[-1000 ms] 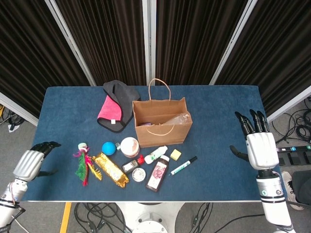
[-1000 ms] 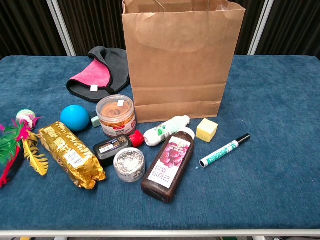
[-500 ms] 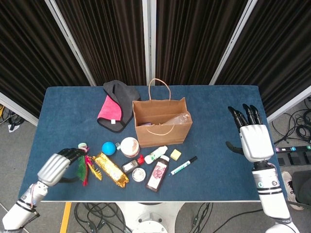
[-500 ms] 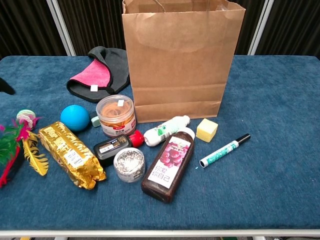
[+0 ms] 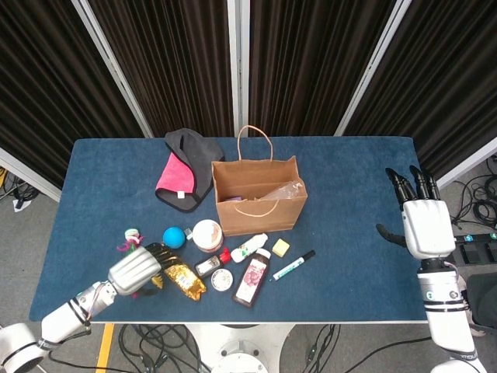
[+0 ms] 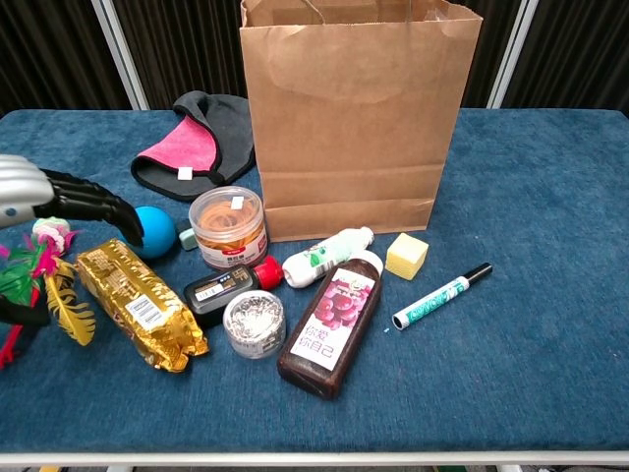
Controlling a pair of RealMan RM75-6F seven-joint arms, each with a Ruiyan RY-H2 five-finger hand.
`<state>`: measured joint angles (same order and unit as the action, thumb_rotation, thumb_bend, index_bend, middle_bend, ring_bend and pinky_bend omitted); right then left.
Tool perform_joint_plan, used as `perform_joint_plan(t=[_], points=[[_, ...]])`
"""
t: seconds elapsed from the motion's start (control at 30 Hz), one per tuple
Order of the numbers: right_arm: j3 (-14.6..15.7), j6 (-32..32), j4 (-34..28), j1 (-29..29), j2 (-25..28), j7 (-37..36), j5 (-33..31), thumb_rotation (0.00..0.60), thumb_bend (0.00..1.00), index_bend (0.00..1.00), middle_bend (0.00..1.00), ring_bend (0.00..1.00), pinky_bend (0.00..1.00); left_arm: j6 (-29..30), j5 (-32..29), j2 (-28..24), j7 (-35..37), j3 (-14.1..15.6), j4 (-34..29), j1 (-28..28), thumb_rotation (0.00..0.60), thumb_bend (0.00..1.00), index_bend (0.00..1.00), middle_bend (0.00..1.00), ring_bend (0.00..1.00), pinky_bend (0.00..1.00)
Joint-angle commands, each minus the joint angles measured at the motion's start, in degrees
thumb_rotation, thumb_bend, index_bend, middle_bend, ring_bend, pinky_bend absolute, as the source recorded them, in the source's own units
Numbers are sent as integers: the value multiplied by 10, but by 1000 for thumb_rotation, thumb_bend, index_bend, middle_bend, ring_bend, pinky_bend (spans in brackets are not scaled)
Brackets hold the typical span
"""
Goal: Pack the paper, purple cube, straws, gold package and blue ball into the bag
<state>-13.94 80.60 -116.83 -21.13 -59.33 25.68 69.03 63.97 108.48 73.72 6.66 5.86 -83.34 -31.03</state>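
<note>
The brown paper bag stands upright and open at mid table, with a clear plastic wrap showing inside it. The gold package lies at the front left, and the blue ball sits just behind it. My left hand hovers over the package's left end, its dark fingers spread, reaching toward the ball and holding nothing. My right hand is open at the table's right edge, far from everything. I see no paper or purple cube on the table.
A black and pink cloth lies behind the bag on the left. In front of the bag are a round tub, a clear tub of small silver pieces, a brown bottle, a white bottle, a yellow cube and a marker. A feather toy lies under my left hand.
My left hand has swept in from beyond the table's left edge to above the feather toy and gold package. My right hand drifted slightly right, still open.
</note>
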Motion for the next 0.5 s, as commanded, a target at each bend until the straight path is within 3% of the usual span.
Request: perform_joint_plan(t=[0.03,0.5], points=[[1,-1,8,0,-6,-3,-3,600,46,74,204,7,0,-16,3,12,14,5,19,-17,600,112,337,356,250,281],[2,-12,41,-1,-14,-27,-17,600,52,76,200,7,0,-59,0,40,34,20,78,-70,600,141,357,364,250,282]])
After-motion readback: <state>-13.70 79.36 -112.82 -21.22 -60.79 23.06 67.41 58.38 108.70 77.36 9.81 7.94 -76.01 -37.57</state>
